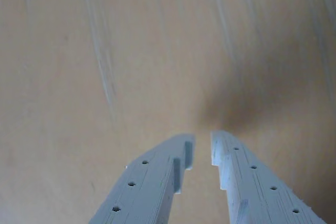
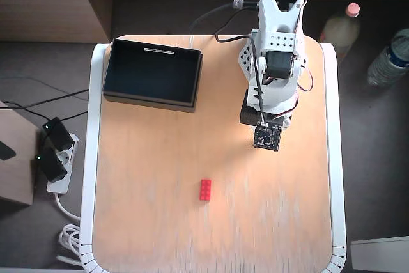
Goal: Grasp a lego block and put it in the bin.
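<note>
The red lego block [image 2: 205,190] lies on the wooden table in the overhead view, below and to the left of the arm's head. The black bin [image 2: 150,101] stands at the table's far left corner, with a pale strip along its back wall. The white arm [image 2: 275,62] is folded at the far middle, its wrist camera [image 2: 266,137] pointing down. In the wrist view my gripper [image 1: 203,136] hangs over bare wood, its pale fingers [image 1: 157,177] a narrow gap apart with nothing between them. Neither the block nor the bin shows in the wrist view.
The table has a white rim [image 2: 94,158]. Two bottles [image 2: 339,27] [image 2: 390,55] stand off the table at the upper right. A power strip with plugs [image 2: 54,158] and cables lies on the floor to the left.
</note>
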